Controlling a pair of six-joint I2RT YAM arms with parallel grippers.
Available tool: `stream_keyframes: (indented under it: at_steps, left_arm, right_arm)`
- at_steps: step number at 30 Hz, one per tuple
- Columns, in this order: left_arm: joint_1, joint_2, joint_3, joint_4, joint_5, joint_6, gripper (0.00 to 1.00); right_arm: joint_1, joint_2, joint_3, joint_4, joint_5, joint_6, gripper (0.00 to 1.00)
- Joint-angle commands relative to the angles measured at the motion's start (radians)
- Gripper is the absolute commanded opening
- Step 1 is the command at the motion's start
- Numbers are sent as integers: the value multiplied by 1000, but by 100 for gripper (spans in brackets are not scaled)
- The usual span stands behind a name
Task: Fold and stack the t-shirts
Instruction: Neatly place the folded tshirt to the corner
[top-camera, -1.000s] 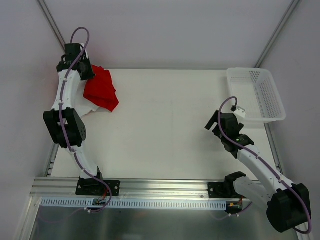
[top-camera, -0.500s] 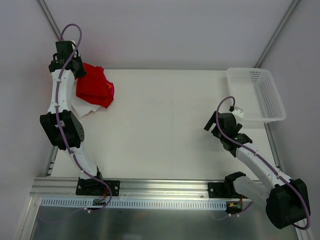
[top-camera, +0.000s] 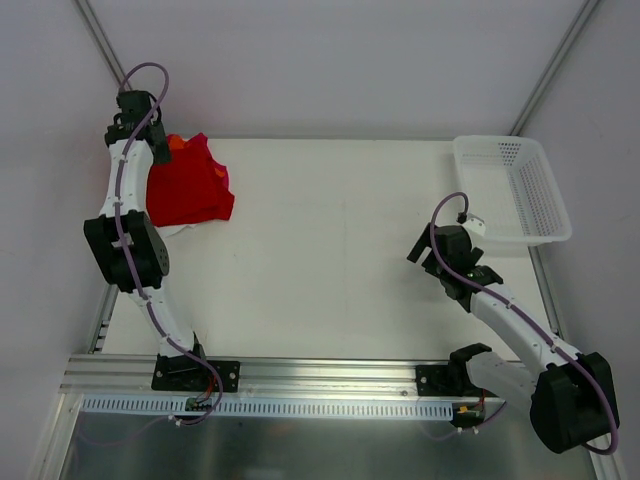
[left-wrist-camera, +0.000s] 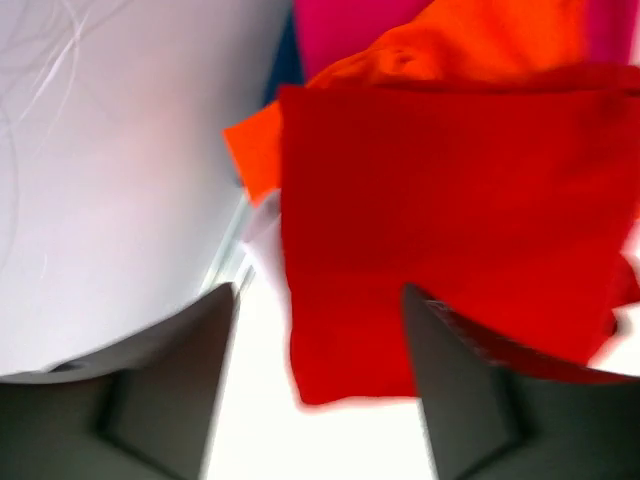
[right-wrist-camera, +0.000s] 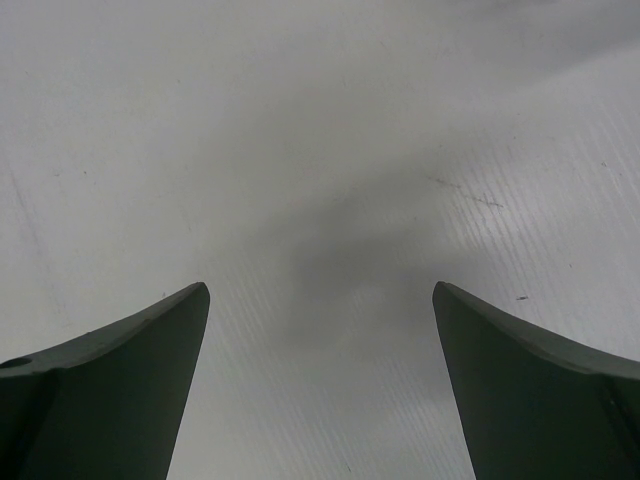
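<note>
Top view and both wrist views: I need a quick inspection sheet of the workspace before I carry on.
Surface: white table, bare in the middle.
Job's things: red t-shirt lies folded on top of the pile at the far left corner; orange t-shirt and magenta t-shirt show beneath it; white cloth peeks out at the pile's near edge.
Clutter: white mesh basket at the far right edge.
Grippers: left gripper open above the pile, holding nothing; right gripper open over bare table.
Cables: a purple cable runs along each arm; no snag seen.
Surroundings: pale walls; metal rail at the near edge.
</note>
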Motion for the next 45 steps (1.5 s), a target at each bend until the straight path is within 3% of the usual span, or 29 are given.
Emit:
stream_keyframes:
  at_steps: [1, 2, 3, 4, 12, 17, 21, 24, 25, 29, 32, 36, 41, 45]
  left_arm:
    - [14, 43, 4, 9, -161, 6, 74]
    - [16, 61, 7, 7, -217, 6, 82]
    - [20, 67, 10, 6, -246, 4, 97]
    - [27, 71, 15, 6, -271, -10, 99]
    - [31, -84, -55, -7, -391, -146, 99]
    - [-12, -239, -128, -60, -383, -183, 99]
    - [-24, -392, -181, -163, -198, -240, 99]
    - [-22, -537, -290, -160, 88, -237, 99]
    - [-22, -593, -322, -160, 253, -240, 99]
    - [-30, -718, -531, -13, 708, -258, 99]
    - [-61, -840, -759, 141, 810, -252, 99]
    - [-82, -1021, -896, 278, 873, -258, 99]
    - [-108, -1146, -947, 326, 813, -272, 99]
    - [-110, -1149, -947, 329, 841, -278, 99]
  right_arm:
    - [-12, -3, 7, 33, -10, 14, 99]
    - [-10, -4, 5, 33, -10, 13, 99]
    - [-13, -3, 5, 33, -11, 13, 99]
    - [-15, -3, 5, 33, -13, 13, 99]
    - [-19, 5, 8, 36, -20, 10, 99]
    - [-21, 0, 13, 36, -14, -8, 99]
    - [-16, -24, 4, 63, -13, -34, 100]
    - [-4, -31, 0, 70, -11, -43, 99]
    - [1, -31, -1, 74, -13, -45, 99]
    - [86, -38, 28, 76, -1, -83, 99]
    - [155, -46, 117, 1, 24, -97, 100]
    - [224, -20, 246, -64, -40, -129, 99]
    - [309, 136, 451, -192, -184, -218, 99]
    - [347, 360, 678, -308, -283, -310, 100]
